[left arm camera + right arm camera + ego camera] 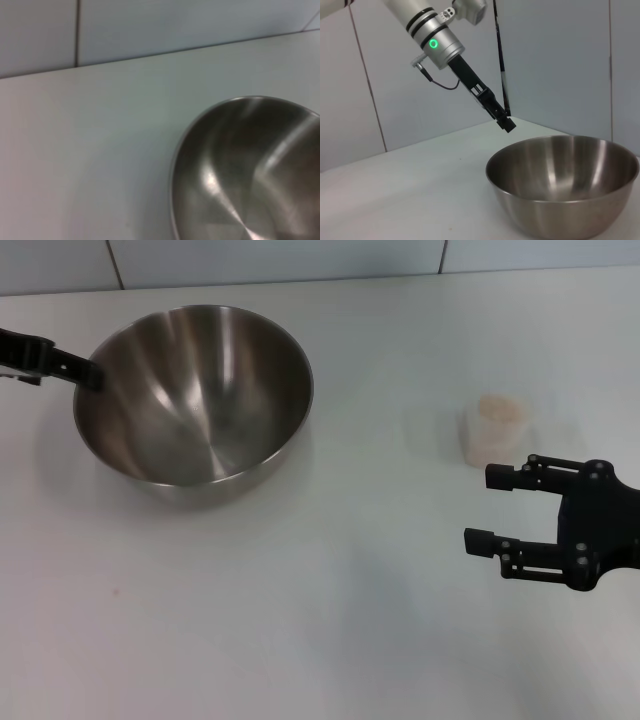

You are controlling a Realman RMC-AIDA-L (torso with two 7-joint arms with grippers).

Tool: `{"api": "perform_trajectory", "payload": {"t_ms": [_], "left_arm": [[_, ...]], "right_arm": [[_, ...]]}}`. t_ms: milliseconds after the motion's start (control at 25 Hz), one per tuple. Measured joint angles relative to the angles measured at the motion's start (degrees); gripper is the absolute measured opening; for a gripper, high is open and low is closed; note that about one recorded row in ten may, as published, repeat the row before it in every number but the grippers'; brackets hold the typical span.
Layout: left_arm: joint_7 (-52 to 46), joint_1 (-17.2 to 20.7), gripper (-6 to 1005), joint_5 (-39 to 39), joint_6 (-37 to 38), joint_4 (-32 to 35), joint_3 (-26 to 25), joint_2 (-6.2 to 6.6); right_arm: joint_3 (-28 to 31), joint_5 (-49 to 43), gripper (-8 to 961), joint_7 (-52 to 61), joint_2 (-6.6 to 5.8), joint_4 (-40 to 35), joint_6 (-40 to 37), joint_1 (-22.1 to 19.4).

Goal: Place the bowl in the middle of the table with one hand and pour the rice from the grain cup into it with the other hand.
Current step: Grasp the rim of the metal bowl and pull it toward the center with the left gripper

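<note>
**Bowl on Left of Bench, Grain Cup on Right**

I see the left end effector at the far left, its tip at the rim of the stainless-steel mixing bowl. I cannot tell whether its fingers are apart or together. In the right wrist view its tip sits just above the bowl's far rim. The bowl stands upright on the left half of the white bench, interior bare. Well to the right stands the grain cup, upright, with the rice heaped at its top. The right end effector hovers near the cup on the side toward me, fingers spread apart, holding nothing.
</note>
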Motion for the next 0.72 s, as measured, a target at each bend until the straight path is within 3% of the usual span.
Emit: {"api": "perform_trajectory", "payload": {"t_ms": [200,240,720], "left_arm": [[-0.4,-1.1,809,1.6,0.3,-0.3,0.1,-0.56],[-0.1,-2.3,808,2.5,-0.6,-0.9,0.4,-2.23],[-0.1,-2.2,801,6.5,-9.0,-4.8,5.4,-2.37]], "right_arm": [[0.4,0.0,740,-0.6,0.0,0.1,-0.6,0.0],[0.4,0.0,740,-0.6,0.0,0.1,-0.6,0.0],[0.6,-0.1,740,-1.4,0.02,1.0,-0.8,0.1]]}}
